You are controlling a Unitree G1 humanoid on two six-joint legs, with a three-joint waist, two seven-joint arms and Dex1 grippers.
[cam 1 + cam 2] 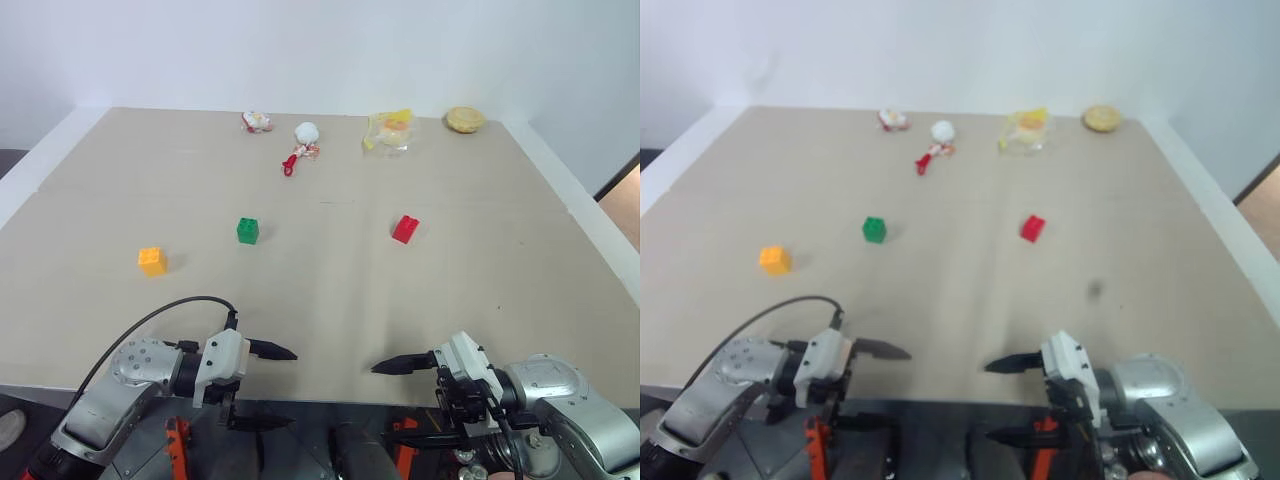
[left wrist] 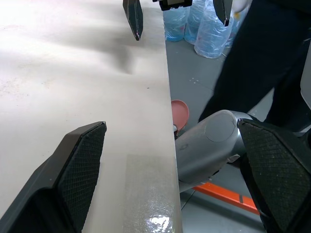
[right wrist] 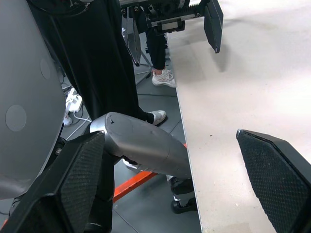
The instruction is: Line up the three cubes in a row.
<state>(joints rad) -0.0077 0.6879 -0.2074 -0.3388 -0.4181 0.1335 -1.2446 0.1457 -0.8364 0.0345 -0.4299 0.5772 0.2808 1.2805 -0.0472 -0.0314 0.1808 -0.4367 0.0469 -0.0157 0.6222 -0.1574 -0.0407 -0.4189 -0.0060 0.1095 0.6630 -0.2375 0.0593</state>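
Three cubes lie apart on the beige table (image 1: 330, 300). The orange-yellow cube (image 1: 152, 261) is at the left, the green cube (image 1: 248, 230) sits right of it and a little farther back, and the red cube (image 1: 405, 229) is right of centre. My left gripper (image 1: 291, 388) hangs open at the table's near edge, pointing right. My right gripper (image 1: 382, 402) faces it, also open, with nothing between the fingers. Both are well short of the cubes. In the left wrist view the fingers (image 2: 82, 165) straddle the table edge.
Along the far edge lie small red-and-white toys (image 1: 257, 121), a white ball toy (image 1: 306, 132), a yellow wrapped snack (image 1: 390, 130) and a round yellow snack (image 1: 465, 119). A person's dark-trousered legs (image 2: 252, 58) stand beside the table's end, with blue bottles (image 2: 204, 29) on the floor.
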